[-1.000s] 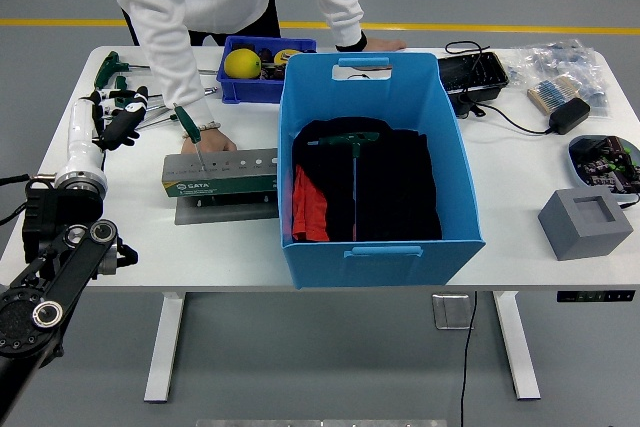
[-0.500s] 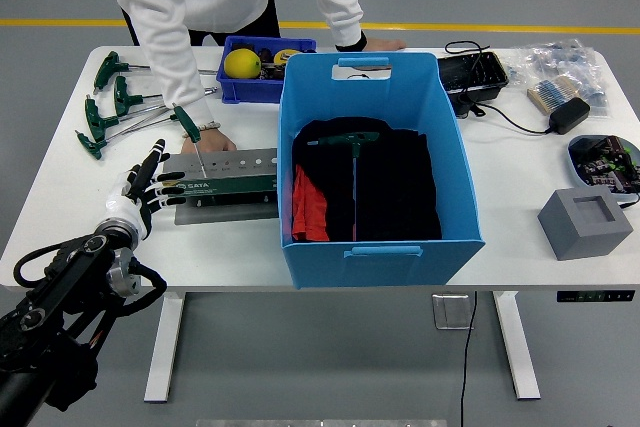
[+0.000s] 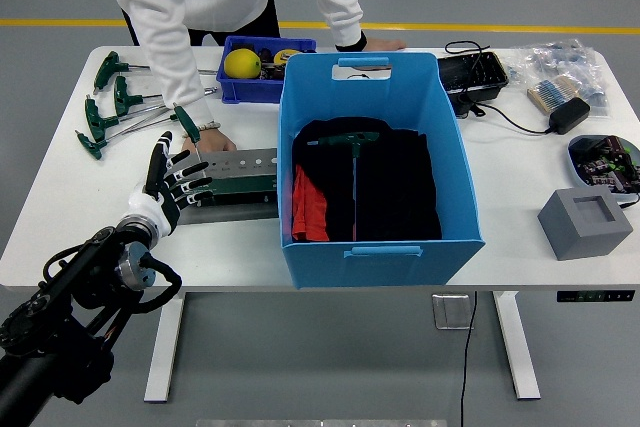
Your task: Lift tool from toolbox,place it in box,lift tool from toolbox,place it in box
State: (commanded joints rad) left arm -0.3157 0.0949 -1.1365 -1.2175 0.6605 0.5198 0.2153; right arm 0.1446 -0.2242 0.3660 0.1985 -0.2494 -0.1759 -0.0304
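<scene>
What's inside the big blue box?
Inside the blue box lies a green T-handle tool on black cloth, with something red at the left side. The cloth covers the bottom, so anything underneath cannot be seen.

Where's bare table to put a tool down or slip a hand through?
Bare: right of the blue box up to the grey block, and the front-left corner beside the left hand. Crowded: T-handle wrenches far left, cables and parts far right.
</scene>
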